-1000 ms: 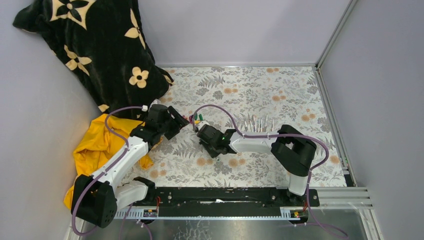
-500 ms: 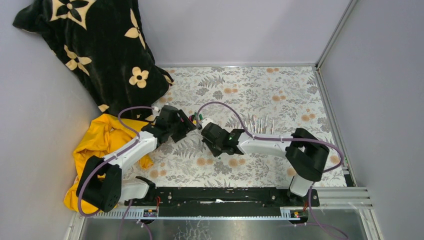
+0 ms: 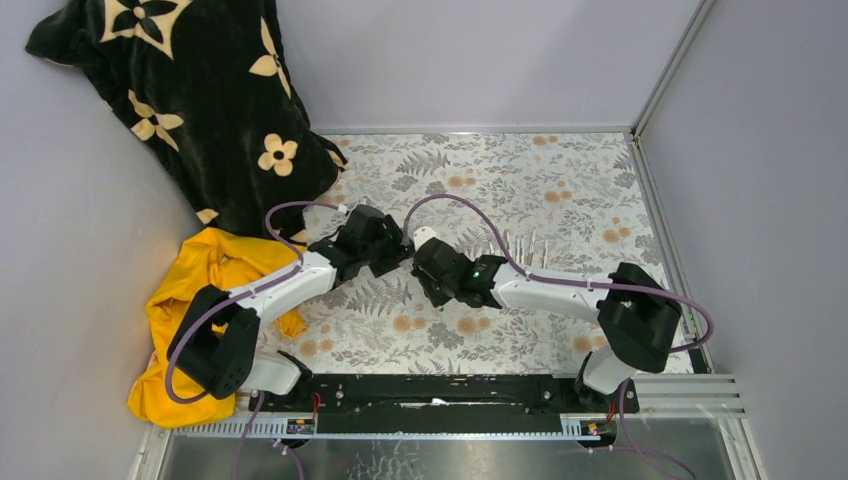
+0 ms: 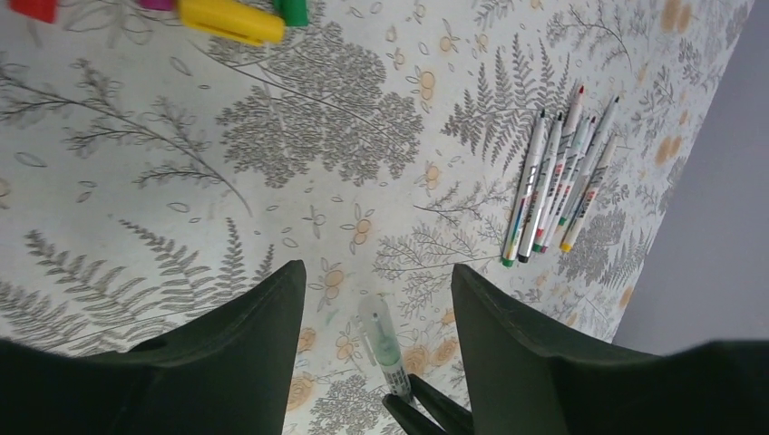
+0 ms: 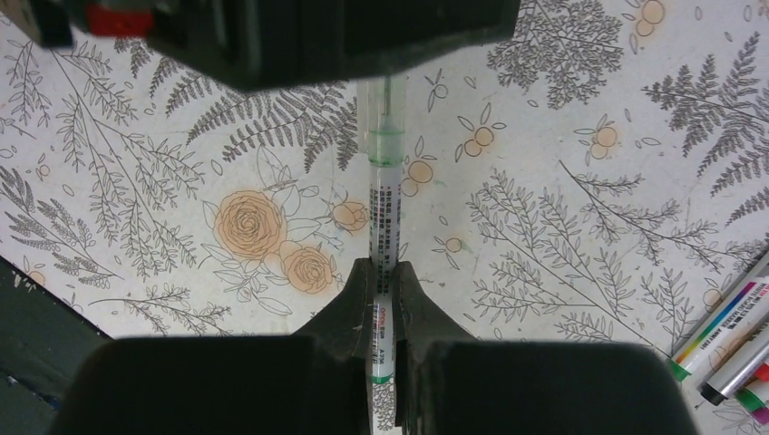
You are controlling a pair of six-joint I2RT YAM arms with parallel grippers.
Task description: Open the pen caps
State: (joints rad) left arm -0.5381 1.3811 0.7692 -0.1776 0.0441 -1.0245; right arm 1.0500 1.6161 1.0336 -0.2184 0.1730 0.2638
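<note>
My right gripper [image 5: 384,269] is shut on a white pen [image 5: 384,204] and holds it tilted above the flowered tablecloth. Its clear cap [image 4: 380,328], over a green tip, points between the fingers of my left gripper [image 4: 376,272], which is open with one finger on each side and neither touching. In the top view the two grippers meet nose to nose, left [image 3: 397,250] and right [image 3: 428,264]. Loose caps lie at the top of the left wrist view: red [image 4: 33,8], magenta [image 4: 155,4], yellow [image 4: 231,20] and green [image 4: 292,11]. Several uncapped pens [image 4: 558,186] lie in a row.
The row of pens [image 3: 526,245] lies to the right of the grippers, in the right wrist view at the lower right [image 5: 725,337]. A black flowered blanket [image 3: 200,100] and a yellow cloth [image 3: 195,290] are heaped at the left. Grey walls close in the back and sides.
My left arm has swung right, bringing its open gripper up to the end of the pen. My right gripper has risen, still holding the pen.
</note>
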